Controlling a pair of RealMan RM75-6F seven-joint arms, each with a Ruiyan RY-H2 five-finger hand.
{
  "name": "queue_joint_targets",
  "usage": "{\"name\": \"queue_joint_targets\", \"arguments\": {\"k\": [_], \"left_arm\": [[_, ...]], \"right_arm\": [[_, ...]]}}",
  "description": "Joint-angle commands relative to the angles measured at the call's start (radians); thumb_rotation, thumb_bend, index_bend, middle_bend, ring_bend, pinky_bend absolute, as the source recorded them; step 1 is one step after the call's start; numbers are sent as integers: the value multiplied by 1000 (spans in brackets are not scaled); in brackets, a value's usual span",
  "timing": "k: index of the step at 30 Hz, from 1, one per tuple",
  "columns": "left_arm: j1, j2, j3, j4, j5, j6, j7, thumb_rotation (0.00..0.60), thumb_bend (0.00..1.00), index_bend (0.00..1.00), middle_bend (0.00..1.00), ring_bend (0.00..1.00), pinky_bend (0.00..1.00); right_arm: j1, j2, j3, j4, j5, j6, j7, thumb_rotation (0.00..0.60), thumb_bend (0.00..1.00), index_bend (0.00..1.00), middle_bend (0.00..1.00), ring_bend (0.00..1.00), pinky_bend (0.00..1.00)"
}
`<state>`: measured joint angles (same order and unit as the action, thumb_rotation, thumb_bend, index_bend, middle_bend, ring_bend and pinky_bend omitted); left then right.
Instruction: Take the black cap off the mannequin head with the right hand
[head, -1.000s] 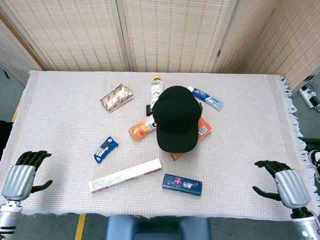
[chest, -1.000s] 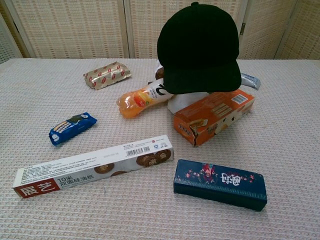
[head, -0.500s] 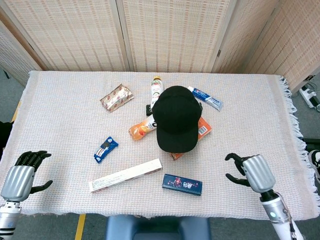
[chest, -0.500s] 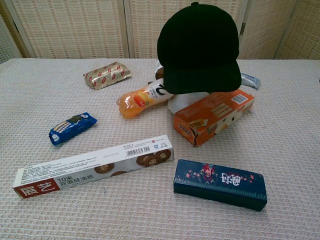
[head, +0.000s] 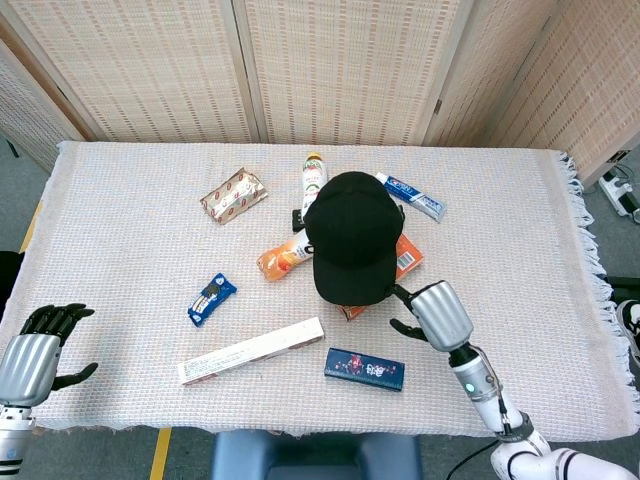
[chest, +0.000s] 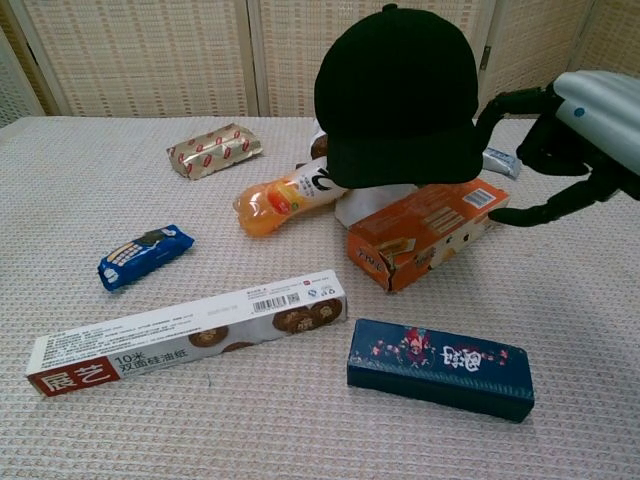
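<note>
With the round-crowned black fabric cap (chest: 398, 95) sitting on the white mannequin head (chest: 372, 203) mid-table, the silver-and-black right hand (chest: 560, 140) hung empty, fingers spread, just right of the brim, reaching in, and next needed to close on it.

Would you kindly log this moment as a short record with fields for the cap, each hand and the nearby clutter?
cap: black cap sits on the mannequin head, brim toward the robot
right hand: right hand beside the cap's brim, fingers spread, holding nothing, not yet touching the cap
left hand: left hand at the near left table edge, open, idle
beside the head: orange box, orange bottle
front: dark blue box, long white baking-paper box
step: grasp not yet made
</note>
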<state>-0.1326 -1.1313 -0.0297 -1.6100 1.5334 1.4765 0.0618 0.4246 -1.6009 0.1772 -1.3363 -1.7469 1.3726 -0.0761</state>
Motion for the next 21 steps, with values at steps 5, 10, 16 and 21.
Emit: {"name": "queue_joint_targets", "arguments": {"k": [5,10,16,21], "left_arm": [[0,-1,-1,8,-1,-1,-8,600,69,276,252,233,201],[3,1,-2,13,-6,0,-15,600,70,276,252,233,201],[8,6,-1,13,-5,6,-25,600,69,276,252,233,200],[7,9,-2,10,-2,6,-27,600,70,277,251,232,200]], "right_arm": [[88,-123,33,165,5,19,46,600,114,438,990,1000,1000],[127,-172,34,247,9,28,74,600,267,439,991,1000,1000],[148,-201,25,306,7,68,108,600,644,559,999,1000,1000],[151,-195,21,320,11,105,129,600,871,695,1000,1000,1000]]}}
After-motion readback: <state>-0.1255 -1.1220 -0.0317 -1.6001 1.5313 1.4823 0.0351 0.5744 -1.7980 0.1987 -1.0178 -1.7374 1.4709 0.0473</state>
